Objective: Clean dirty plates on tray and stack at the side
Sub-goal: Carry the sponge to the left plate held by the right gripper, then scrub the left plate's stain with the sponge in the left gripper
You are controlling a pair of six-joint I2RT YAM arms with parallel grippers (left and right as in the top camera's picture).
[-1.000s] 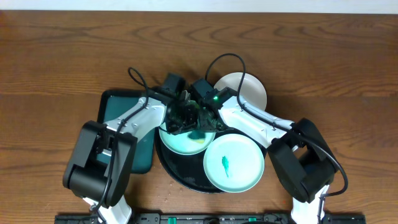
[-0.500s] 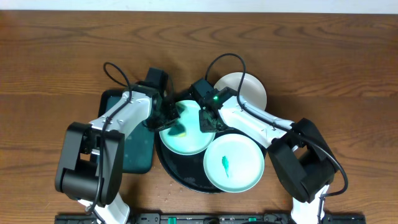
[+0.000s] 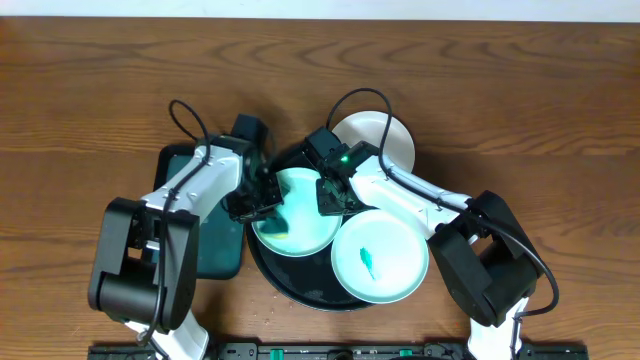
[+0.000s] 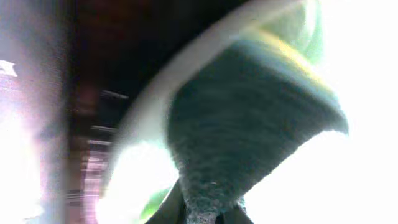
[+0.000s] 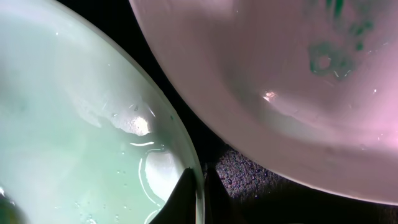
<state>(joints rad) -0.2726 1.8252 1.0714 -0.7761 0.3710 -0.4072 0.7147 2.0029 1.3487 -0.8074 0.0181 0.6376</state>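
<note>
Overhead, the clenched left end effector (image 3: 262, 197) sits at 9 o'clock of the mint plate (image 3: 300, 212), itself at 11 o'clock on the tray (image 3: 290, 282), with the right end effector (image 3: 333, 196) pinching its 3 o'clock rim; left wrist, the gripped sponge (image 4: 249, 130) presses that plate; right wrist, the smeared plate (image 5: 298, 93) lies at 1 o'clock.

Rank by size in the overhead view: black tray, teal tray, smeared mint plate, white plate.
1. black tray
2. teal tray, partly covered
3. smeared mint plate and white plate look alike; the white one is partly hidden.
</note>
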